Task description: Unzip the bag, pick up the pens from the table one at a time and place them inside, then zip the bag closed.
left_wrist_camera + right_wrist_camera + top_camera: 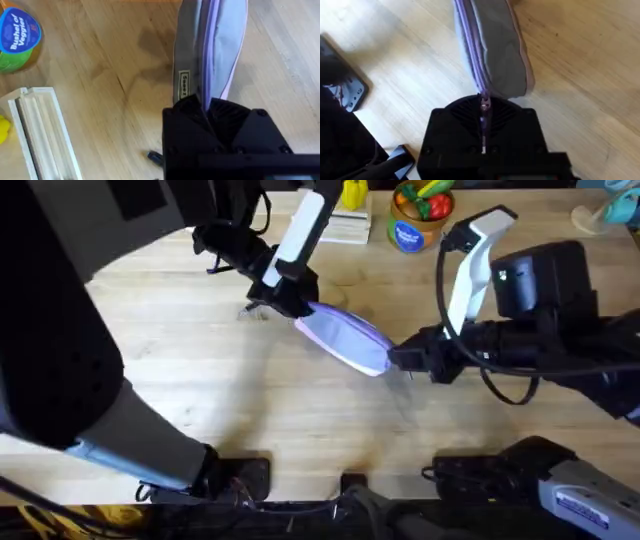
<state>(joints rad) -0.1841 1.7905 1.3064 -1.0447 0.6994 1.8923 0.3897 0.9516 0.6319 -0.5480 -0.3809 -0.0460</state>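
Nearest, the right gripper [405,358] pinches the zip pull [484,106] at the near end of the bag [345,338], its black fingers pressed together on the small metal tab. Held above the table [250,420], the lavender pouch stretches slantwise between the two grippers, zip closed along its length, so nothing inside shows. At its far end the left gripper [290,302] is clamped on the fabric, jaws closed around that tip beside a small sewn label [183,85]. Farther back stands a round tub [410,225] heaped with toy vegetables, near a pale wooden box [345,225]
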